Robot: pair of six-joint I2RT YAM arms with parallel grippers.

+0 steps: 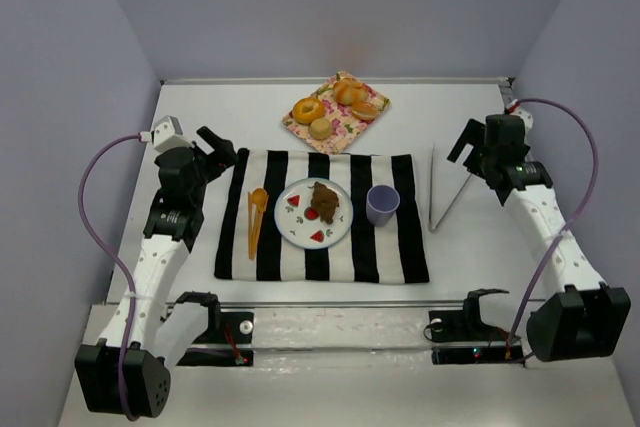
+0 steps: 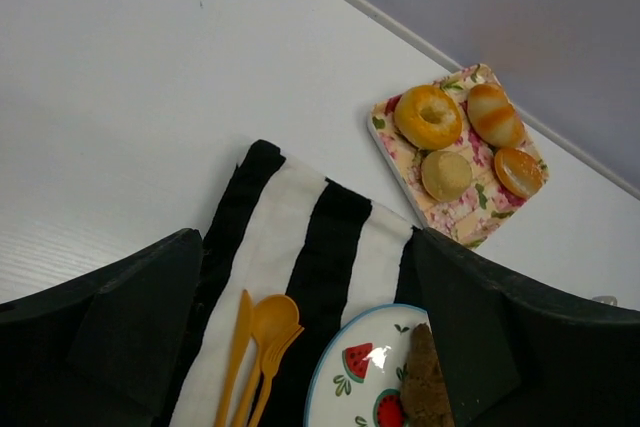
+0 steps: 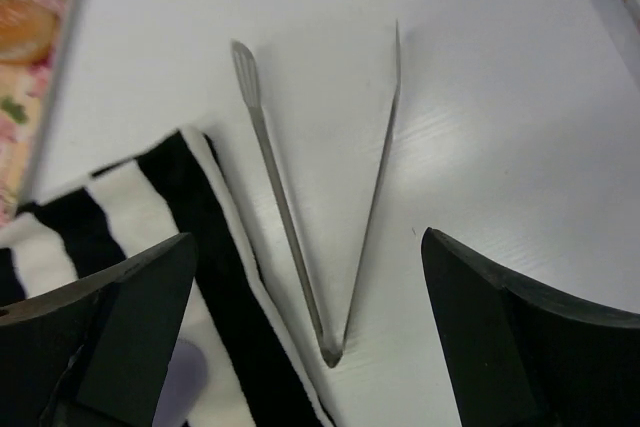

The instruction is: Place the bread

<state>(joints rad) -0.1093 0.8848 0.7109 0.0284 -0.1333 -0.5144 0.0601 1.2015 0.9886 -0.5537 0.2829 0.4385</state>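
On the one round white fruit-print plate (image 1: 296, 230) I see one dark brown lumpy bread (image 1: 324, 202). Left of the plate lie three orange plastic utensils (image 1: 257, 215). Right of it stand one lilac cup (image 1: 382, 204) and one pair of steel tongs (image 3: 283, 197) on the bench (image 1: 200, 117). Beyond the plate, one floral tray (image 2: 465, 219) carries four pastries. My left pincer (image 1: 218, 150) and right pincer (image 1: 470, 147) both stand spread, pinching nothing.

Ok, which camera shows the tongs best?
The right wrist view: the tongs lie large and mid-frame, both legs and the hinge clear, beside the cloth. The top view shows them only as thin lines right of the cloth. The left wrist view doesn't show them.
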